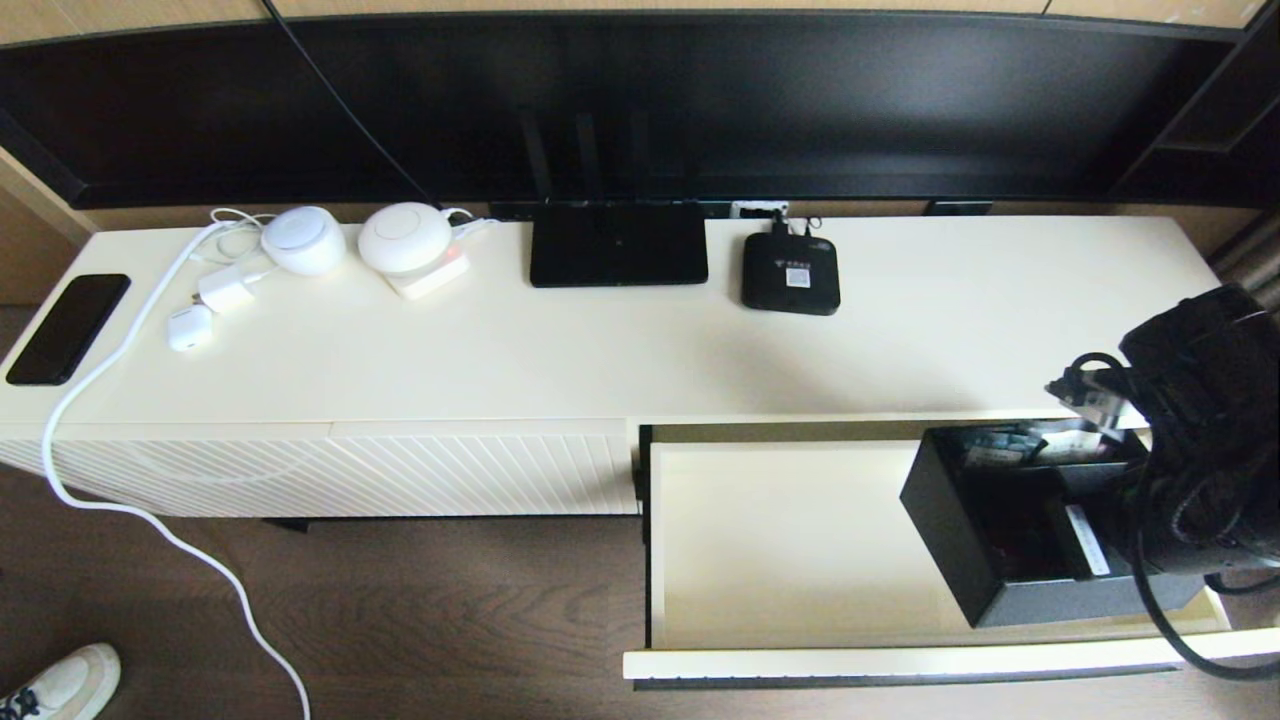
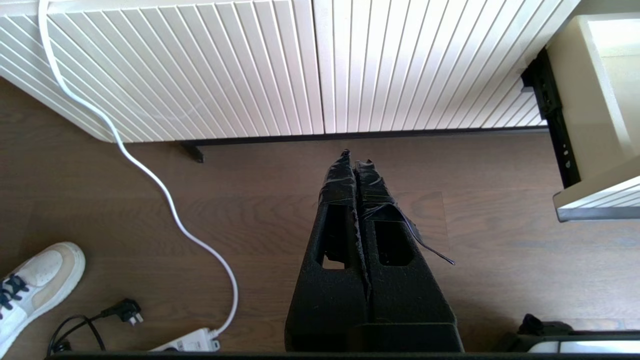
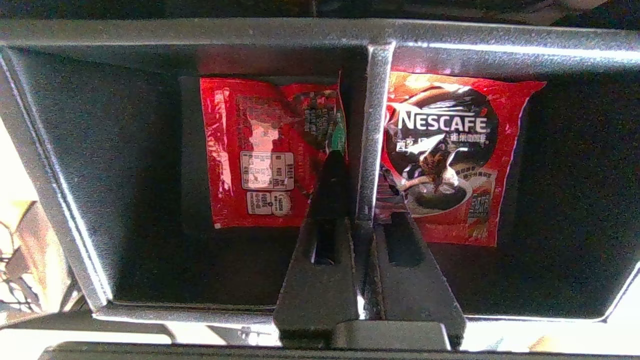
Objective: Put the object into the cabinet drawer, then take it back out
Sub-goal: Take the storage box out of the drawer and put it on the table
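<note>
Black organizer box (image 1: 1010, 540) with red coffee packets (image 3: 270, 150), tilted over open cream drawer (image 1: 780, 540), right gripper (image 3: 367, 185) clamped on its divider (image 3: 372, 100), left gripper (image 2: 356, 165) closed, empty.

Head looks down on cabinet (image 1: 560, 350); wrist cameras look closer, perhaps downward.

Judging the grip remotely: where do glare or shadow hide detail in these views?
Right wrist view: glare on the red coffee packets and the black organizer box's divider; compartment corners sit dark. Head view: the box interior is shadowed. Left wrist view: evenly lit.
</note>
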### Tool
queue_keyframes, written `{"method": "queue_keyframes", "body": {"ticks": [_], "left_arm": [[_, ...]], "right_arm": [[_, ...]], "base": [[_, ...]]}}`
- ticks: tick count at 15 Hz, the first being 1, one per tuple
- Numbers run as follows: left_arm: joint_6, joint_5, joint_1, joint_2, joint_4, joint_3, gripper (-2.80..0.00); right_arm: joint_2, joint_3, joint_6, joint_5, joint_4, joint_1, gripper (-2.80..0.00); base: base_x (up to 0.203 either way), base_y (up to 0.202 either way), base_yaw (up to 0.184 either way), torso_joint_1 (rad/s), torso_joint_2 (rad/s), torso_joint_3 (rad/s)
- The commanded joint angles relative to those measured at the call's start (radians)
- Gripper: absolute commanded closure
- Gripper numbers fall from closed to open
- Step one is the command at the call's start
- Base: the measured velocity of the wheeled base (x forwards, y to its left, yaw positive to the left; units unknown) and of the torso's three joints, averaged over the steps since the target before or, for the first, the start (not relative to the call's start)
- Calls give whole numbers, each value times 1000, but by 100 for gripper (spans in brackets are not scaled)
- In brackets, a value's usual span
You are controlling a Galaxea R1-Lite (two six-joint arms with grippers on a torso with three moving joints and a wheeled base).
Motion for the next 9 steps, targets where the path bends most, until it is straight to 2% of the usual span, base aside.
{"method": "queue_keyframes", "body": {"ticks": [1,9], "left_arm": [[0,0,0,1,0,0,0],[0,0,0,0,0,1,0]], "right_arm": [[-90,-17,5,-1,18,-8,0],[41,-251,3,-40,-10,-59,0]], "base": [[0,0,0,0,0,0],[0,0,0,0,0,0]]}}
